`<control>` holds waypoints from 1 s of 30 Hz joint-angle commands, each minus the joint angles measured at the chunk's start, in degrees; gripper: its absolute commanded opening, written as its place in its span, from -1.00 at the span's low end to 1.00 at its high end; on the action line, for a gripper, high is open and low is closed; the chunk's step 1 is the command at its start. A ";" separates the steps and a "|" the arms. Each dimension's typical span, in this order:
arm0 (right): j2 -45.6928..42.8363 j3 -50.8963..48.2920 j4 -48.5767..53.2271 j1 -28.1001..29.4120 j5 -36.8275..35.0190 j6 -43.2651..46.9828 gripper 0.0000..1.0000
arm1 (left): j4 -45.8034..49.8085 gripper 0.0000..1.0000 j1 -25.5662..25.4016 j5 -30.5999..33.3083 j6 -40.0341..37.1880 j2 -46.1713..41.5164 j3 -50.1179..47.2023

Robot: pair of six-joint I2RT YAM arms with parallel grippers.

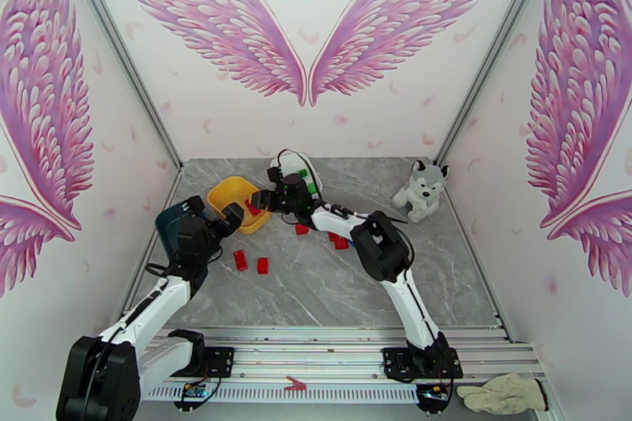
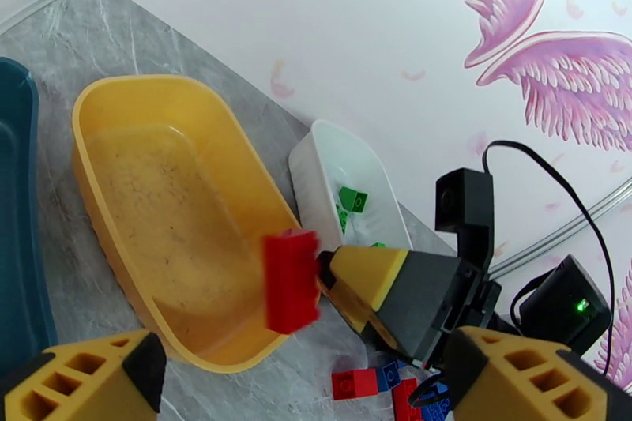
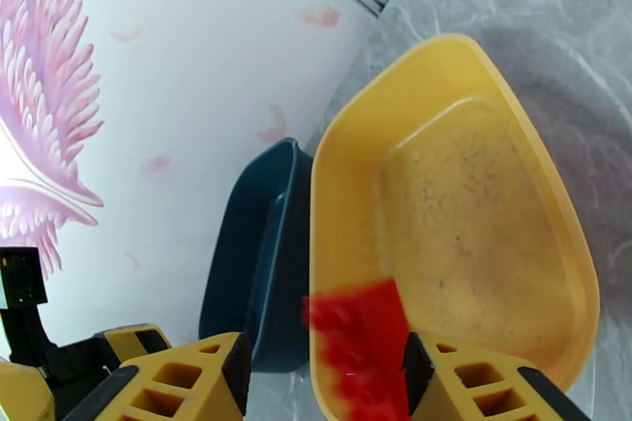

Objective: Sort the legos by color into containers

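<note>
Right tool (image 3: 324,355) parted over the rim of the yellow dish (image 3: 355,178) — blurred red brick (image 3: 359,336) between its fingers (image 3: 474,383); teal dish (image 3: 261,272) alongside, left tool (image 2: 308,367) open.

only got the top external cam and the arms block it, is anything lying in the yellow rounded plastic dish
observer: no. From the left wrist, the yellow rounded plastic dish has no bricks on the floor that shows.
operator: is the red one clamped
observer: doesn't look so. In the right wrist view the right gripper has its jaws wider than the small red studded brick, with a gap on one side. The brick is blurred and sits over the dish's rim.
operator: what's in the white one
observer: the left wrist shows green studded bricks inside the white rounded plastic dish.
</note>
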State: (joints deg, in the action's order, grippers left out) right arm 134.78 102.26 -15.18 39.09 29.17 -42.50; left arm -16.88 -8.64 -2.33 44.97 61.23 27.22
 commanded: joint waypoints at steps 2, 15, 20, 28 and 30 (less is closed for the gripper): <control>-0.98 1.77 3.01 -0.24 -0.11 1.39 0.40 | 4.06 0.98 -0.01 0.42 -1.85 -1.12 -1.47; -18.39 -16.19 8.29 -0.20 -11.21 11.15 0.33 | 15.82 0.96 -11.79 8.96 -9.77 3.05 4.40; -25.07 -23.67 13.70 -0.24 -19.34 15.21 0.45 | 21.61 0.85 -17.12 14.21 -12.28 5.26 6.99; -33.91 -37.95 14.66 -0.21 -26.44 17.36 0.60 | 29.81 0.69 -24.58 20.71 -12.23 8.67 8.94; -35.76 -41.64 14.16 -0.24 -27.34 17.19 0.62 | 30.69 0.66 -25.98 21.22 -11.55 9.44 8.95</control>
State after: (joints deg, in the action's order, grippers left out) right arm 102.17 64.38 -2.39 39.09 5.89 -26.72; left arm 9.15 -33.28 15.66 33.26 69.56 34.46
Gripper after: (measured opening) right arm 0.806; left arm 0.835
